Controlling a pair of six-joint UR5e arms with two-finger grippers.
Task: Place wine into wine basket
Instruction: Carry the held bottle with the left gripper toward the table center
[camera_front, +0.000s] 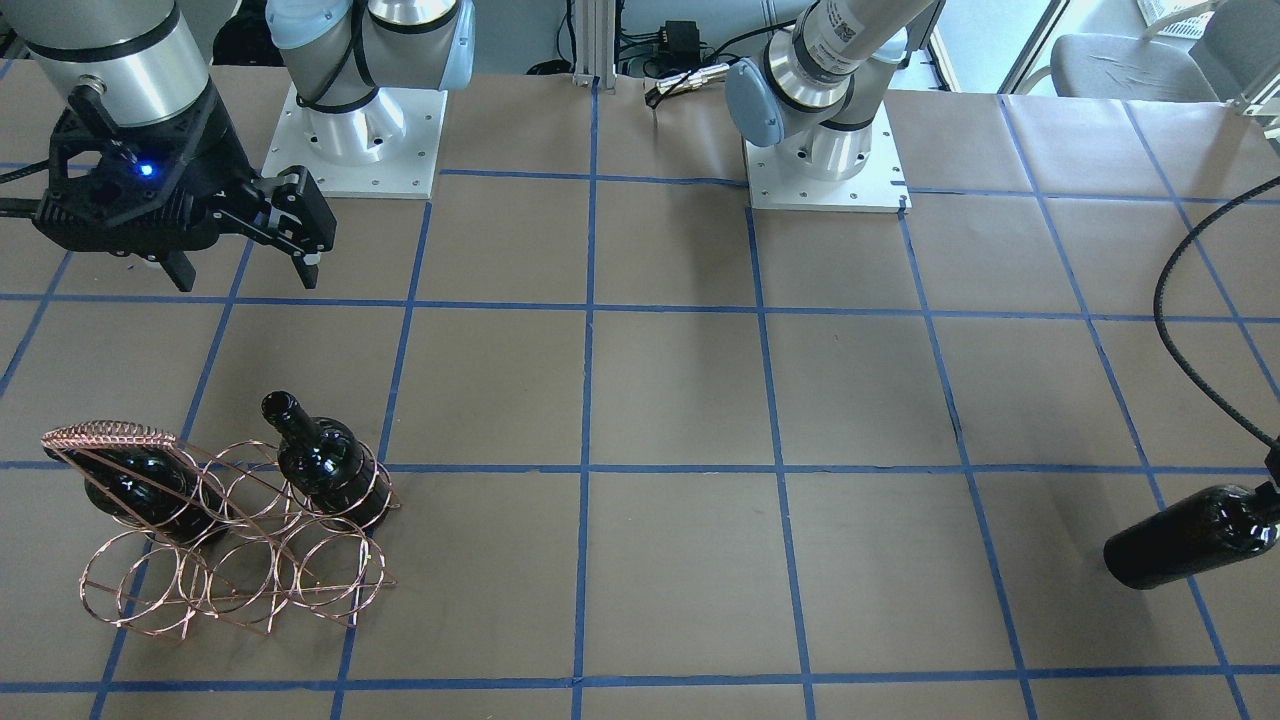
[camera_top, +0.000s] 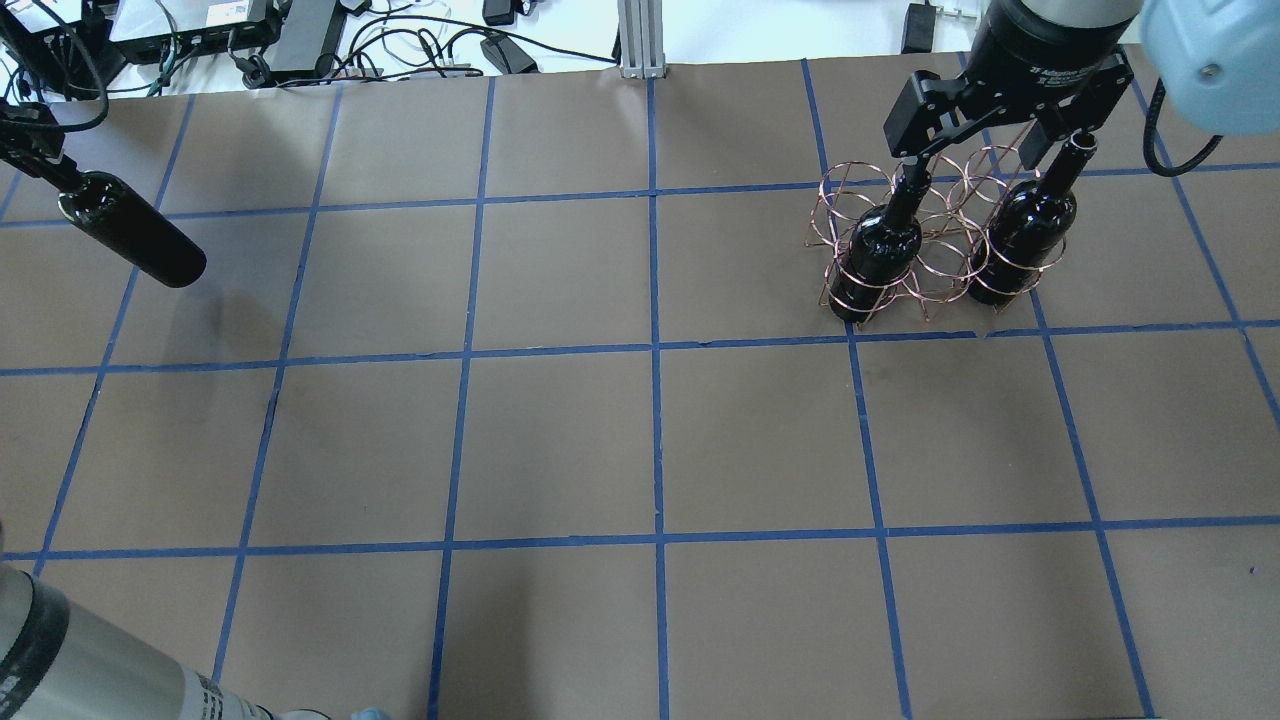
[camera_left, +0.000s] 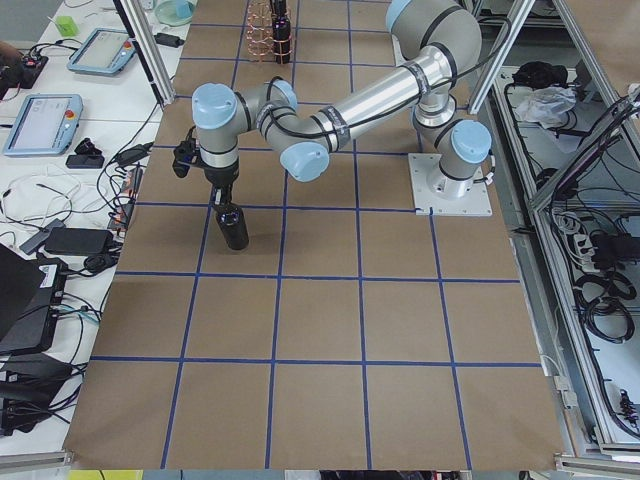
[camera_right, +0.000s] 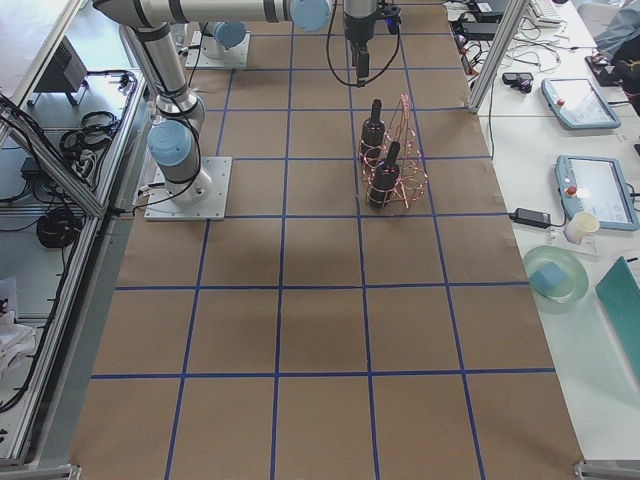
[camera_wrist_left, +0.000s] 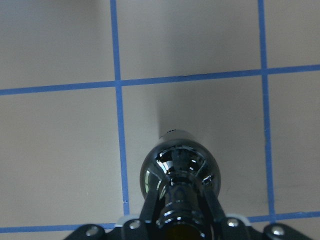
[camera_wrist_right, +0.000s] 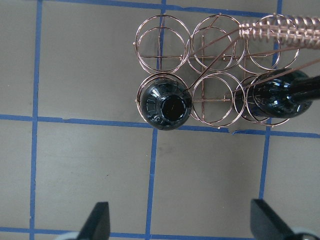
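The left tool (camera_wrist_left: 179, 210) is clenched on the neck of the wine (camera_top: 130, 242), so it hangs clear of the desk (camera_top: 560, 440), well apart from the wine basket (camera_front: 232, 542); the right tool (camera_wrist_right: 180, 222) hovers released near that basket, whose two seated bottles (camera_top: 880, 255) need no hold.

Stood in end rings of the basket (camera_top: 938, 258), at the table's (camera_top: 640, 450) right: two bottles (camera_top: 882, 255). Hung far left, well apart: third bottle (camera_top: 135, 240).
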